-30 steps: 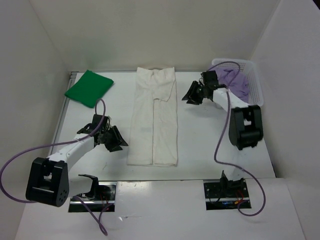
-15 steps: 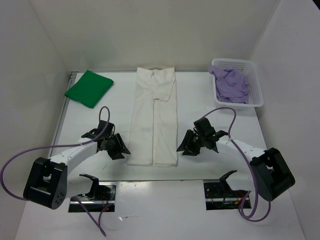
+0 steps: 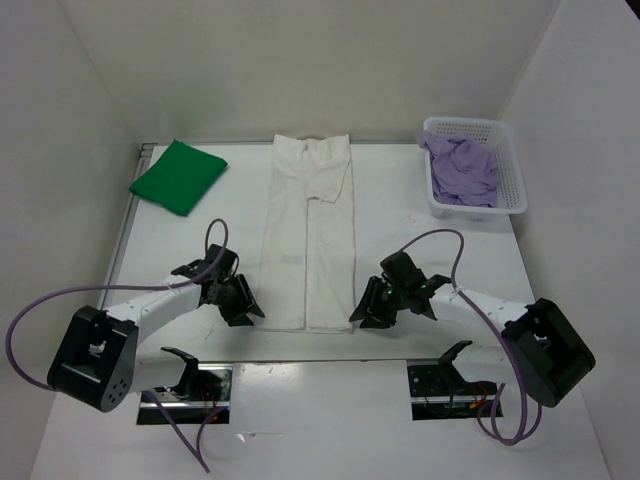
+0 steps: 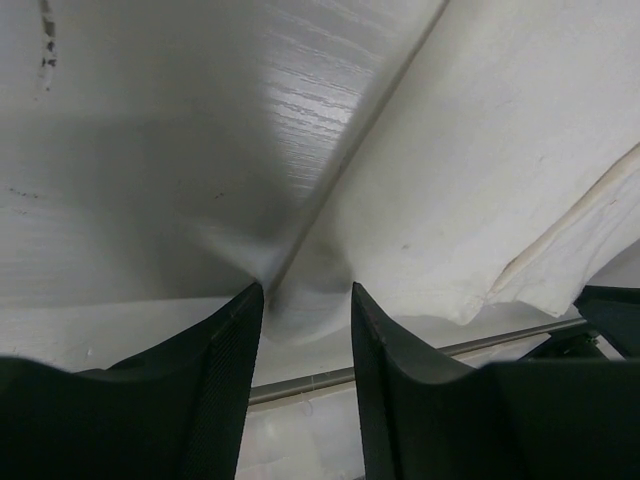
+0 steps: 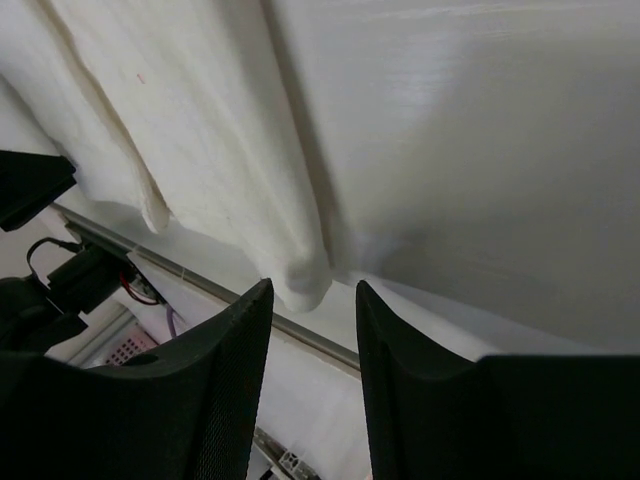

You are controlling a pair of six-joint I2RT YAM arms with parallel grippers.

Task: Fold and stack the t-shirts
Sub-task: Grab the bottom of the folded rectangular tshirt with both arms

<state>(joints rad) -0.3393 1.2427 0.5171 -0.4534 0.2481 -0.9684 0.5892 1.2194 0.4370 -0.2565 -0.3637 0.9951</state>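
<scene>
Fingers (image 4: 225, 380) of the left gripper (image 3: 245, 310) stood parted, released, straddling the near-left hem corner of the white t-shirt (image 3: 310, 235). The right gripper's (image 3: 364, 313) fingers (image 5: 230, 385) were likewise apart and gripped nothing, with the near-right hem corner lying just ahead of the gap.

The table (image 3: 400, 230) carried everything. The white t-shirt lay down its middle as a long strip, sides already folded in, collar at the far end and hem at the near edge. The basket (image 3: 512, 175) sat at the far right with the lavender t-shirt (image 3: 462, 170) bunched inside it. The green t-shirt (image 3: 178, 176) lay folded at the far left, well apart from the strip.

My judgement is that the step in hand was a two-corner pinch ahead of folding the hem toward the collar. Several things could spoil it:

- Jaws closing too high would catch only the top layer, and the folded-in sides would fall open on the lift.
- The right corner sat slightly ahead of the fingertips, so closing there could miss the cloth, or nip so little that it slipped out.
- If only one side held, the strip would twist and the fold would land skewed.
- Both corners lay close to the table's near edge, so a dragging move could pull the hem over it.
</scene>
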